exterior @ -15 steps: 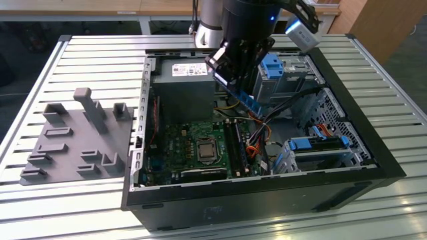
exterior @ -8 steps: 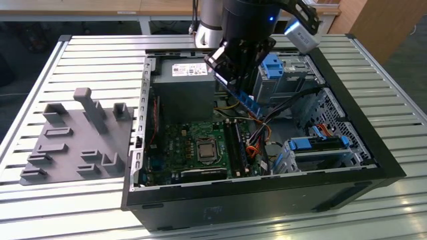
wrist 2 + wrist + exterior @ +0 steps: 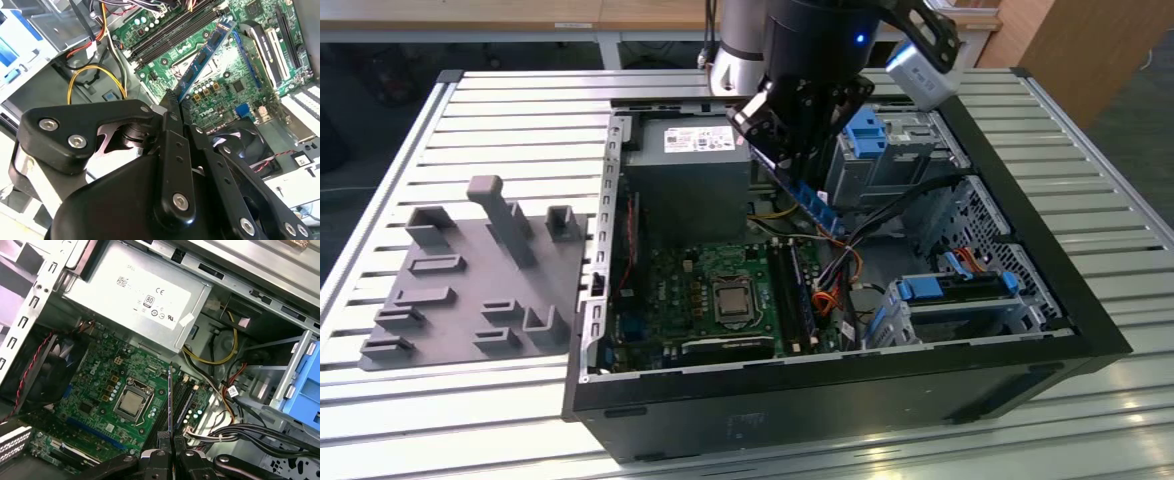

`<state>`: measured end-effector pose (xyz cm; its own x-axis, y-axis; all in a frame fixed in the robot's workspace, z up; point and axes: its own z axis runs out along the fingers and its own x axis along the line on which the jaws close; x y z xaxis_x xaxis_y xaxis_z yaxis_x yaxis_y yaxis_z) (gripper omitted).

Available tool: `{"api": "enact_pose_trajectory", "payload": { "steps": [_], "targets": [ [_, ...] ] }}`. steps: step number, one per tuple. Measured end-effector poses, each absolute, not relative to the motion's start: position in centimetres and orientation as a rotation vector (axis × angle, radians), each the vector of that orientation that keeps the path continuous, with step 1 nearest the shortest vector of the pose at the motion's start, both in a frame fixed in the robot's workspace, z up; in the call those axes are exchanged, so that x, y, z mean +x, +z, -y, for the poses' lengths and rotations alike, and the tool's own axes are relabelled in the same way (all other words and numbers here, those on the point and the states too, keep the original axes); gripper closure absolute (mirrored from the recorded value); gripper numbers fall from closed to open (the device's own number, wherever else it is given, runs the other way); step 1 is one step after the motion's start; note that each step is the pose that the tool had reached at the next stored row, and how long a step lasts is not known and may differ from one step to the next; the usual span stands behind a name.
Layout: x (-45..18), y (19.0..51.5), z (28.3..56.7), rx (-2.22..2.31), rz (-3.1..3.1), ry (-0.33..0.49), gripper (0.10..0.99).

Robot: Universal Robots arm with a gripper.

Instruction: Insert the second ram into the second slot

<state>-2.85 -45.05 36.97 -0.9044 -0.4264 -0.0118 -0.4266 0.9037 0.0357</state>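
end effector (image 3: 172,100) clamped shut on my second ram (image 3: 206,52) | ram in the air, tilted, not seated in any slot | under it motherboard (image 3: 100,385), memory slots (image 3: 184,399) beside CPU socket (image 3: 131,402) | open PC case (image 3: 854,400) lying on slatted table (image 3: 520,110)

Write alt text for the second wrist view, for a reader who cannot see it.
The black gripper, seen close from behind, is shut on one end of the second ram, a blue-green stick that juts out over the green motherboard. Long black memory slots run near its far end, with a yellow cable loop off to one side.
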Motion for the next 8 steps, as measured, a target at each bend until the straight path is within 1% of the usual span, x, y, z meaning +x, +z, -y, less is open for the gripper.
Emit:
{"api": "enact_pose_trajectory", "payload": {
  "steps": [8],
  "targets": [
    [-2.85,36.96,45.04,-0.607,-3.077,0.058,0.949]
  ]
}}
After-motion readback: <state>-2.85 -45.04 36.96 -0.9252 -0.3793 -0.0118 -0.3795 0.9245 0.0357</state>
